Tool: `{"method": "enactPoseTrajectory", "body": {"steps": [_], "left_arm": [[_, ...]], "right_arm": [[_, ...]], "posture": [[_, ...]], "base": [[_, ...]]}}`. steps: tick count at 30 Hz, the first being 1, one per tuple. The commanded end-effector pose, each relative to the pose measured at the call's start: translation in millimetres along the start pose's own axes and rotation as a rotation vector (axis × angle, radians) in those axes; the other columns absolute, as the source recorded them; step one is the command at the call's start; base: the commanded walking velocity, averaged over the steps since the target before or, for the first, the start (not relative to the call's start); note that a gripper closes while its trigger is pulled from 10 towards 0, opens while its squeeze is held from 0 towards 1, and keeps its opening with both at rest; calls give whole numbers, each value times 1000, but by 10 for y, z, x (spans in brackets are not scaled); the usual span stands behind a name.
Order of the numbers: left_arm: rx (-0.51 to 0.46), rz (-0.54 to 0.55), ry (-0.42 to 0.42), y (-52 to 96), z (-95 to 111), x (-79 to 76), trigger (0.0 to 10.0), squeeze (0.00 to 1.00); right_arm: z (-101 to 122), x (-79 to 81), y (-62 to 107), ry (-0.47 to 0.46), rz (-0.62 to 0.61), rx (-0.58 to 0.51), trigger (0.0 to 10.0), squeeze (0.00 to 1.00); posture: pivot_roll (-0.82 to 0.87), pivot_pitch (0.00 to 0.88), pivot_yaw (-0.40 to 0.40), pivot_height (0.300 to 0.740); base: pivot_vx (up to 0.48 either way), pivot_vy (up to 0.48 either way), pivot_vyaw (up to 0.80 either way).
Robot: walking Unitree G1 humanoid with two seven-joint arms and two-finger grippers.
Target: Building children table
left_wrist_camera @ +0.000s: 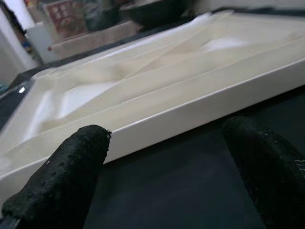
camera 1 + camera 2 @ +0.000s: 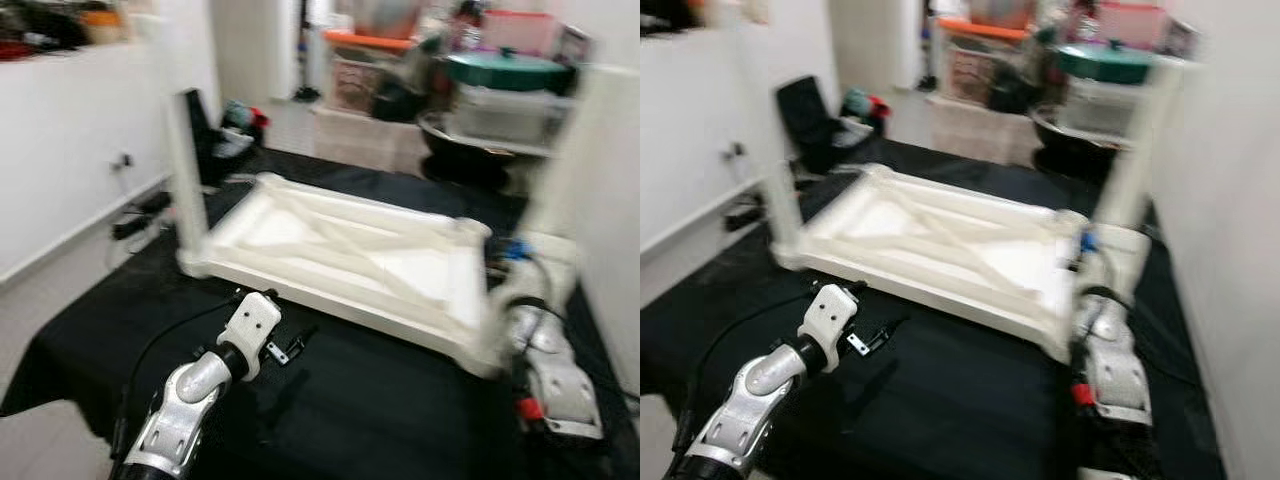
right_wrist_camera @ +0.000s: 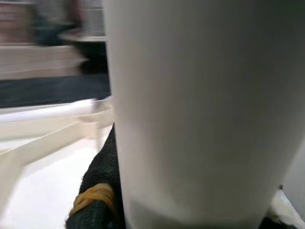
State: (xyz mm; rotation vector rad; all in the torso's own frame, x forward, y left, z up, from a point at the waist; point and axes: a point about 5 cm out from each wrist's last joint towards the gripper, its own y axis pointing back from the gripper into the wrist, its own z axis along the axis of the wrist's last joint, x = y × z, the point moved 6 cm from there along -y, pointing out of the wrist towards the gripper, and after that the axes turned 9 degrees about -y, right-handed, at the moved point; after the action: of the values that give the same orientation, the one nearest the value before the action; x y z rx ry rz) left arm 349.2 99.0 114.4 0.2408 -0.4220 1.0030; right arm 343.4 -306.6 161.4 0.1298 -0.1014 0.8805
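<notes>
A white children's table top lies upside down on a black cloth. One white leg stands upright at its left corner. A second white leg rises at the right side, and it looms close in the right wrist view as a white leg against a black finger with a yellow band. My right gripper is shut on this leg near its base. My left gripper is open, low over the cloth, facing the top's near edge with nothing between its fingers.
Behind the cloth stand storage boxes, a green-lidded pot and a dark bowl. A black chair and cables sit by the white wall on the left. A white wall runs close on the right.
</notes>
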Motion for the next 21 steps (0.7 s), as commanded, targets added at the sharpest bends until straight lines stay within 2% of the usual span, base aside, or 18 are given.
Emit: {"method": "enactPoseTrajectory", "body": {"steps": [1, 5, 6, 7, 8, 9, 11, 12, 13, 14, 15, 16, 17, 19, 20, 21], "left_arm": [[-13, -10, 1, 0, 40, -26, 10000, 0], [-9, -14, 1, -9, 23, -36, 10000, 0], [-13, -15, 1, -34, 38, -37, 10000, 0], [-13, -15, 1, -34, 38, -37, 10000, 0], [-19, -14, 3, -66, 63, -28, 10000, 0], [-25, -13, 4, -88, 83, -19, 10000, 0], [-25, -13, 4, -88, 83, -19, 10000, 0], [-27, -12, 5, -100, 92, -9, 10000, 0], [-26, -12, 4, -94, 84, -12, 10000, 0], [-26, -12, 4, -94, 84, -12, 10000, 0], [-23, -13, 2, -84, 74, -11, 10000, 0], [-23, -13, 2, -84, 74, -11, 10000, 0], [-18, -12, 0, -63, 59, -4, 10000, 0], [-18, -12, 0, -63, 59, -4, 10000, 0], [-10, -9, -1, -44, 34, 6, 10000, 0], [-4, -7, -2, -31, 19, 14, 10000, 0]], "right_arm": [[-623, -152, 118, 119, -37, 237, 0, 0], [-617, -25, 130, 96, 19, 242, 0, 0], [-623, 88, 129, 79, 70, 250, 588, 0], [-623, 88, 129, 79, 70, 250, 588, 0], [-596, 274, 149, 67, 162, 248, 8667, 0], [-555, 456, 183, 63, 261, 238, 10000, 0], [-555, 456, 183, 63, 261, 238, 10000, 0], [-521, 592, 214, 61, 323, 227, 10000, 0], [-489, 630, 219, 82, 343, 201, 10000, 596], [-489, 630, 219, 82, 343, 201, 10000, 596], [-473, 653, 217, 74, 358, 196, 10000, 1000], [-473, 653, 217, 74, 358, 196, 10000, 1000], [-426, 720, 241, 50, 399, 187, 10000, 1000], [-426, 720, 241, 50, 399, 187, 10000, 1000], [-305, 842, 291, 15, 488, 144, 10000, 0], [-215, 929, 343, -10, 552, 114, 10000, 0]], "posture": [[36, 0, -85, 740], [32, 0, -88, 740], [30, 0, -88, 740], [30, 0, -88, 740], [31, 0, -89, 740], [30, 0, -88, 740], [30, 0, -88, 740], [31, 0, -86, 740], [38, 0, -88, 740], [38, 0, -88, 740], [46, 0, -90, 740], [46, 0, -90, 740], [50, 0, -91, 740], [50, 0, -91, 740], [47, 0, -89, 740], [45, 0, -87, 740]], "base": [[0, 0, 0], [0, 0, 0], [0, 0, 0], [0, 0, 0], [0, 0, 0], [0, 0, 0], [0, 0, 0], [0, 0, 0], [0, 0, 0], [0, 0, 0], [0, 0, 0], [0, 0, 0], [0, 0, 0], [0, 0, 0], [0, 0, 0], [0, 0, 0]]}}
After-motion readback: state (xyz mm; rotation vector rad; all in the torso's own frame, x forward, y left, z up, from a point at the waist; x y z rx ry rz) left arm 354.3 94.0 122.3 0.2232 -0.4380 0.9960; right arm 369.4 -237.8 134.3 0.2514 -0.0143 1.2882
